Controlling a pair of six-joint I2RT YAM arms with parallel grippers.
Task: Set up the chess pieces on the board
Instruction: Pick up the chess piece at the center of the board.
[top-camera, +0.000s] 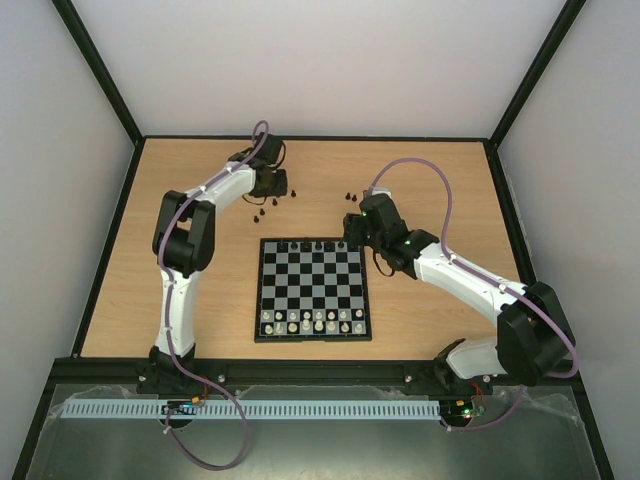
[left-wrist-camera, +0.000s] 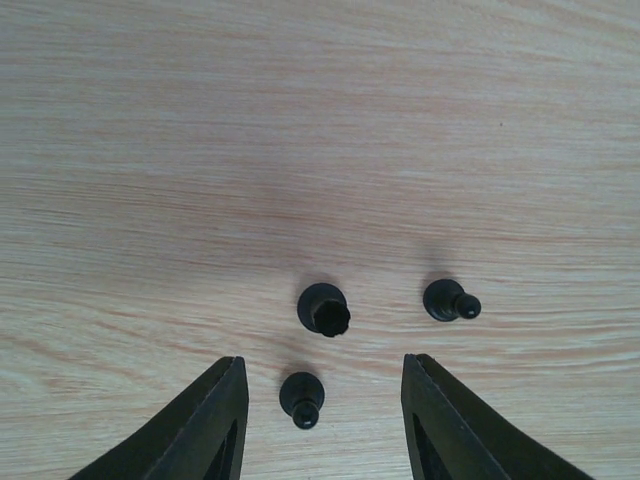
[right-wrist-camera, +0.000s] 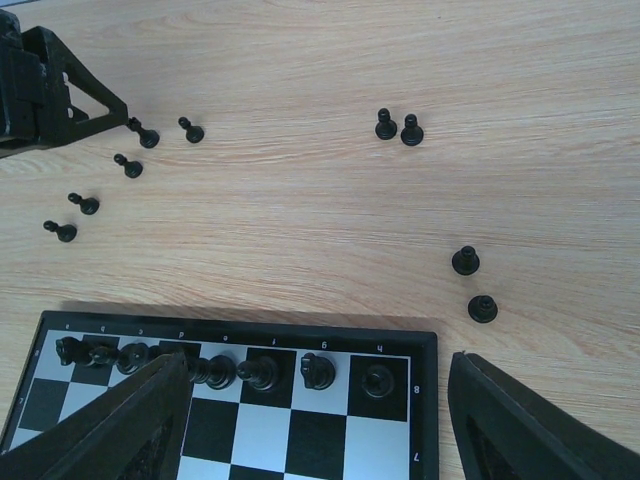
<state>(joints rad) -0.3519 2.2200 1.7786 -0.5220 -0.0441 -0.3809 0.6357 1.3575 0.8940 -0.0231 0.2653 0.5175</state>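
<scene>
Right pincer (right-wrist-camera: 317, 360) gapes over the board (right-wrist-camera: 428, 420), chess pieces (right-wrist-camera: 258, 372) lining its far row.

Pale chess pieces (top-camera: 318, 320) in two rows; light wooden table (top-camera: 420, 320); white slotted strip (top-camera: 320, 409) along its near edge

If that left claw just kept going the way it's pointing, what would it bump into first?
Probably the small black pawn between the open fingers of the left gripper, then the wooden table under it; depth is hard to judge.
</scene>
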